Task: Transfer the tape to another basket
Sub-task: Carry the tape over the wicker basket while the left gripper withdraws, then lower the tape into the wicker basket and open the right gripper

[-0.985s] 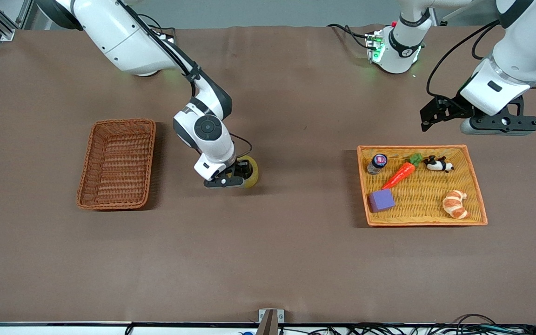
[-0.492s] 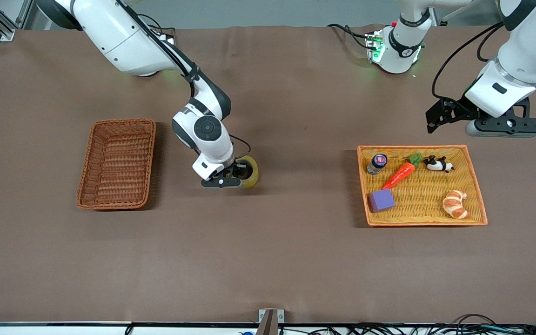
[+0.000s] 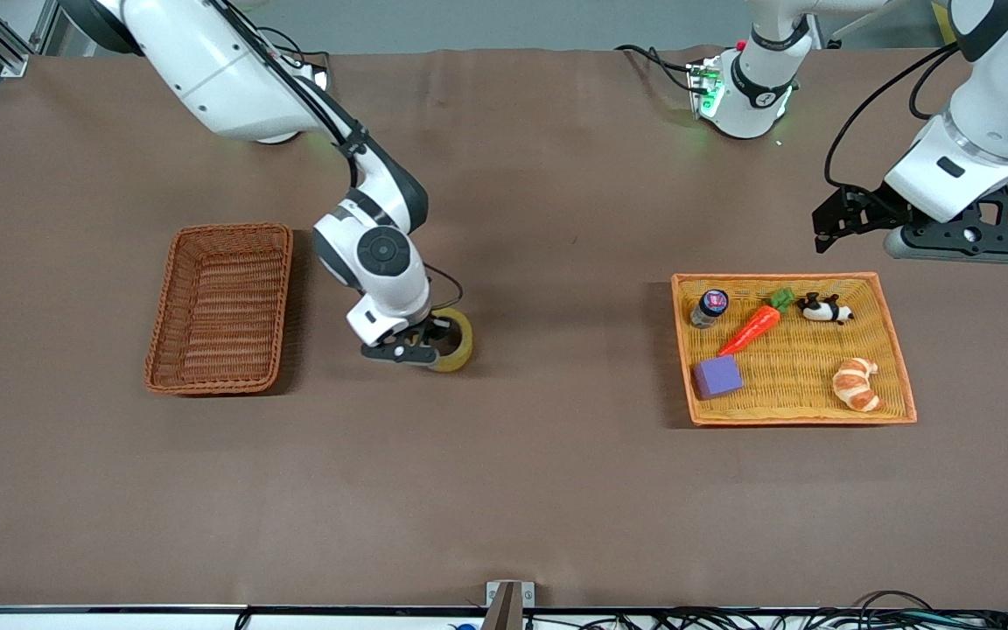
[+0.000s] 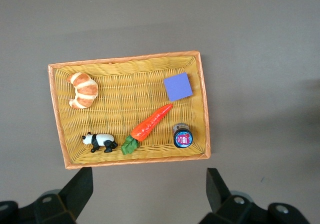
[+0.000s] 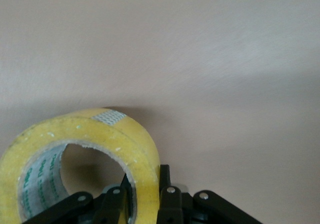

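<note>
My right gripper [image 3: 428, 347] pinches the wall of the tape [image 3: 454, 340], holding it just above the table [image 3: 504, 490] beside the basket [image 3: 220, 306]. My left gripper [image 3: 854, 229] hangs spread open over the tray [image 3: 898, 359], waiting.

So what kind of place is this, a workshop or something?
Most likely a robot lab set up for practice. Two white arms are fixed to a table under a brown cover, cables run along its edge, and toy-like props such as a carrot and a panda sit in a tray.
</note>
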Robot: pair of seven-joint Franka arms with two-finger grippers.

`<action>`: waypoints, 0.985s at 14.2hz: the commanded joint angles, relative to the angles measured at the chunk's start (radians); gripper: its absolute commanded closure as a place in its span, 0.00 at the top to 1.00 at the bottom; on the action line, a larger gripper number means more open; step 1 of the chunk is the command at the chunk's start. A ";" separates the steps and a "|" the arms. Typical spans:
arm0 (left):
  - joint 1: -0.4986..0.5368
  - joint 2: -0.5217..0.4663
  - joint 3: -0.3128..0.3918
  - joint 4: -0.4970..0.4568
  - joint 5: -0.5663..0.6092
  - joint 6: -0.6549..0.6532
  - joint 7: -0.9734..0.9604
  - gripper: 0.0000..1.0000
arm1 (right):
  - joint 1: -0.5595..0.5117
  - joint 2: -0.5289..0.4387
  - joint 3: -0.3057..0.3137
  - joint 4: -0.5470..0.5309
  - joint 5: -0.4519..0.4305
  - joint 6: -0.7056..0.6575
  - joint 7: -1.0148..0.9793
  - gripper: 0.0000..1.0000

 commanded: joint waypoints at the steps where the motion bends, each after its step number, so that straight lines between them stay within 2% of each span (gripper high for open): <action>1: 0.008 0.006 0.008 0.021 0.006 -0.002 0.017 1.00 | -0.089 -0.193 0.036 -0.014 0.039 -0.182 -0.039 0.00; 2: 0.017 0.006 0.006 0.021 0.006 -0.002 0.018 1.00 | -0.113 -0.242 0.019 -0.020 0.066 -0.225 -0.107 0.00; 3: 0.017 0.012 0.006 0.023 0.006 0.000 0.015 1.00 | -0.129 -0.290 -0.027 -0.024 0.077 -0.271 -0.213 0.00; 7: 0.005 0.026 0.000 0.038 0.007 -0.005 -0.018 1.00 | -0.127 -0.440 -0.289 -0.112 0.188 -0.308 -0.673 0.00; 9: 0.005 0.024 -0.001 0.046 0.007 -0.009 -0.052 1.00 | -0.129 -0.484 -0.387 -0.184 0.193 -0.282 -0.821 0.00; 11: -0.004 0.033 -0.012 0.050 0.010 -0.009 -0.094 1.00 | -0.130 -0.511 -0.444 -0.306 0.195 -0.165 -0.901 0.00; 14: 0.005 0.049 -0.020 0.058 0.013 -0.011 -0.097 1.00 | -0.130 -0.540 -0.519 -0.579 0.195 0.175 -0.989 0.00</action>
